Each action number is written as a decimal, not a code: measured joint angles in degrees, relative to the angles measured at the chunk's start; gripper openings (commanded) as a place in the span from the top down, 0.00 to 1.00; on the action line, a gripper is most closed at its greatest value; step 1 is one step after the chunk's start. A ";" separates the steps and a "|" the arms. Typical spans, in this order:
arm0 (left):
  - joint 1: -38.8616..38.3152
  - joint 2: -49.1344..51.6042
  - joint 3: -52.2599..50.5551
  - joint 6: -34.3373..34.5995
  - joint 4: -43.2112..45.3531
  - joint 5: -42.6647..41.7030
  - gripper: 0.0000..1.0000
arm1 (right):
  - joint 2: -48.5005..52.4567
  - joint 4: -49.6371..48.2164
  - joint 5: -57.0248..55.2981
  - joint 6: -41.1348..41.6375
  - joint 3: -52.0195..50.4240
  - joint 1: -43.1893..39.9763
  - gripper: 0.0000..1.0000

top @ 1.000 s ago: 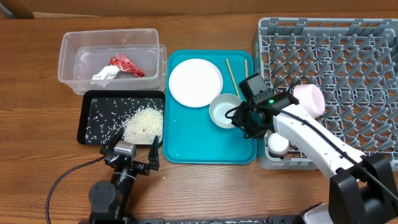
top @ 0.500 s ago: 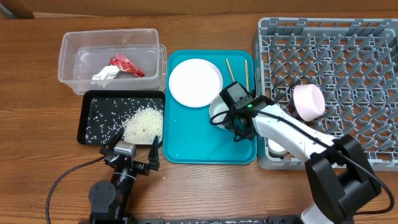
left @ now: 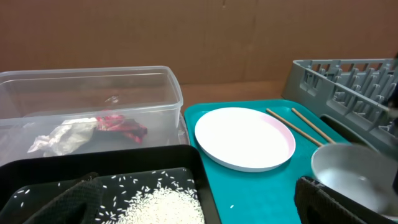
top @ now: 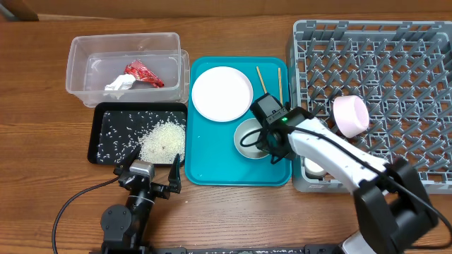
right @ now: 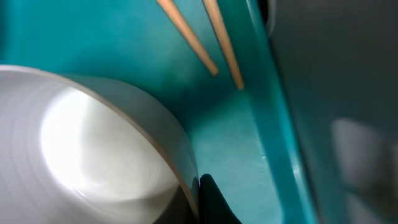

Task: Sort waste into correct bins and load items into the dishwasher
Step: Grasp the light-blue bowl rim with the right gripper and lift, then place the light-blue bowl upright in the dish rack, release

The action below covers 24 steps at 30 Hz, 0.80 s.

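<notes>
1. Sorted: the red wrapper point(top: 143, 73) and tissue point(top: 120, 85) lie in the clear tub point(top: 85, 53), left of the teal tray point(top: 212, 159). The rice point(top: 162, 139) lies in the black tray point(top: 92, 141), also to its left.
2. Loaded: one pink cup point(top: 350, 114) sits in the rack point(top: 395, 63), right of the teal tray.
3. In hand: the right pincer point(top: 265, 137) appears clenched on the bowl point(top: 248, 138) at its rim, over the teal tray's right side.
4. Remaining: the plate point(top: 222, 93) and chopsticks point(top: 263, 85) are on the teal tray. The left pincer point(top: 150, 178) is released, front-left of it.

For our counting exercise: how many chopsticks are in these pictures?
2 chopsticks: one nearer the white plate, the other nearer the grey rack, both on the teal tray. No others show.
</notes>
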<state>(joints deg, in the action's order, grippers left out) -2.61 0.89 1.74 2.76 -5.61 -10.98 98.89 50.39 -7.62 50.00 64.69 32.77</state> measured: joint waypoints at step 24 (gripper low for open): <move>0.00 0.00 0.00 0.00 0.02 0.00 0.00 | -28.02 1.42 -56.50 -34.40 6.58 -21.55 0.96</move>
<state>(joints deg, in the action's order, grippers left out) -2.61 0.89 1.74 2.76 -5.58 -10.98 70.87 51.81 -64.12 15.59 71.26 11.22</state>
